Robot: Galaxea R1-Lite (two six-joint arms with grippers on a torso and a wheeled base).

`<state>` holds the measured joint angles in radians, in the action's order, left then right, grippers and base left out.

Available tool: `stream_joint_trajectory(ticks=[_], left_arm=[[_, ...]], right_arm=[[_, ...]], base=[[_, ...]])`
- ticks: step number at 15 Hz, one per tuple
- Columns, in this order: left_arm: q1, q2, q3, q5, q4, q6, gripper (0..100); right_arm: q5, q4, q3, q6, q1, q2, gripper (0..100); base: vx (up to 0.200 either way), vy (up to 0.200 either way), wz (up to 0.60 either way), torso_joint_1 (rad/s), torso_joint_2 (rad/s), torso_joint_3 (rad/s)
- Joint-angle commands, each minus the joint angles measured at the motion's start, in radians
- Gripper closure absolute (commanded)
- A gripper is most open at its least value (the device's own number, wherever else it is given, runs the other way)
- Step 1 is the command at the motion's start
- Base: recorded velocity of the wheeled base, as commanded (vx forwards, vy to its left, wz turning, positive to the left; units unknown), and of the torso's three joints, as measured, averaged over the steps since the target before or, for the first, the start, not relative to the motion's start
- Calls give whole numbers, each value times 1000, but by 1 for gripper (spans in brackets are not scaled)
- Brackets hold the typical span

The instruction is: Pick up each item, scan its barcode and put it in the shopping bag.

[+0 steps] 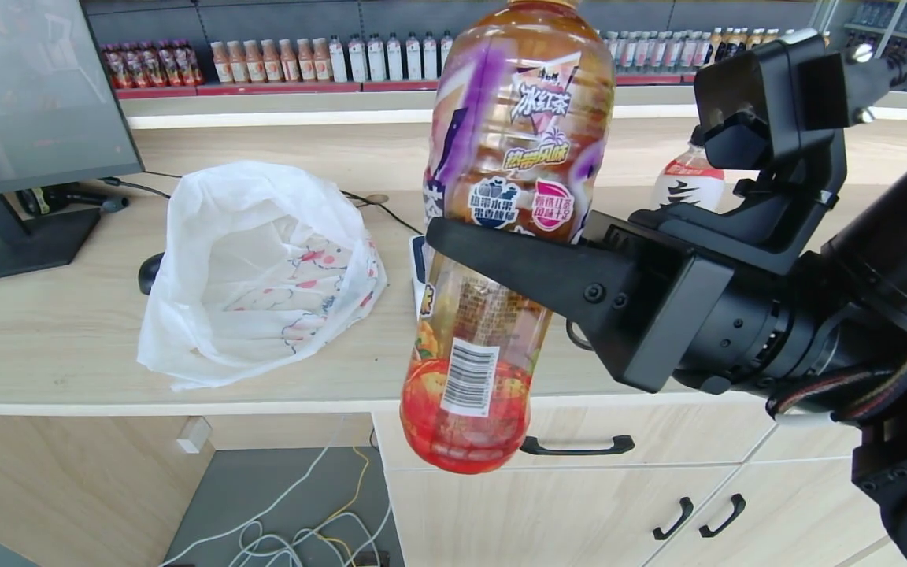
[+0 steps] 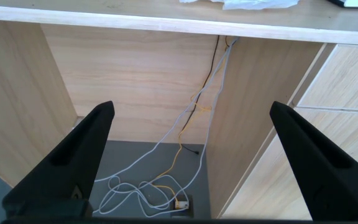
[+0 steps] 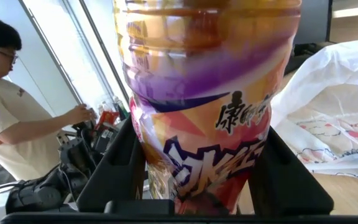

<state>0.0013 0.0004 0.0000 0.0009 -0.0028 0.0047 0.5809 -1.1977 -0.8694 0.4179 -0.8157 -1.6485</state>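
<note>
Here's the big clear plastic bottle of amber iced tea with the purple-and-orange label (image 1: pixel 520 134), up in the air and tilted over the front edge of the pale wooden counter (image 1: pixel 44 331). The right gripper (image 1: pixel 493 248) clamps it round the waist, probably so the white barcode patch (image 1: pixel 469 378) near the base is uncovered and faces out for scanning. At nine o'clock from the bottle, the crinkled white plastic shopping bag (image 1: pixel 257 268) sits mouth-open on the counter, ready to receive it. At two o'clock, a white-labelled bottle (image 1: pixel 686 185) waits. Below counter level, the left gripper (image 2: pixel 191 155) hangs spread wide, holding nothing.
</note>
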Motion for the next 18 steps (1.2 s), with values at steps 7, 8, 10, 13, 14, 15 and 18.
stream_joint_trajectory(ticks=[7,8,10,13,14,15,18], left_arm=[[0,0,0,1,0,0,0],[0,0,0,1,0,0,0],[0,0,0,1,0,0,0],[0,0,0,1,0,0,0],[0,0,0,1,0,0,0],[0,0,0,1,0,0,0],[0,0,0,1,0,0,0]], right_arm=[[-139,0,101,-74,3,78,100],[-184,0,132,-120,3,92,100],[-253,-2,158,-192,3,101,100],[-371,-2,188,-275,3,107,100],[-406,0,188,-281,9,108,100],[-447,0,182,-292,24,108,100],[-599,0,222,-360,23,116,100]], base=[[0,0,0,0,0,0],[0,0,0,0,0,0],[0,0,0,0,0,0],[0,0,0,0,0,0],[0,0,0,0,0,0],[0,0,0,0,0,0],[0,0,0,0,0,0]])
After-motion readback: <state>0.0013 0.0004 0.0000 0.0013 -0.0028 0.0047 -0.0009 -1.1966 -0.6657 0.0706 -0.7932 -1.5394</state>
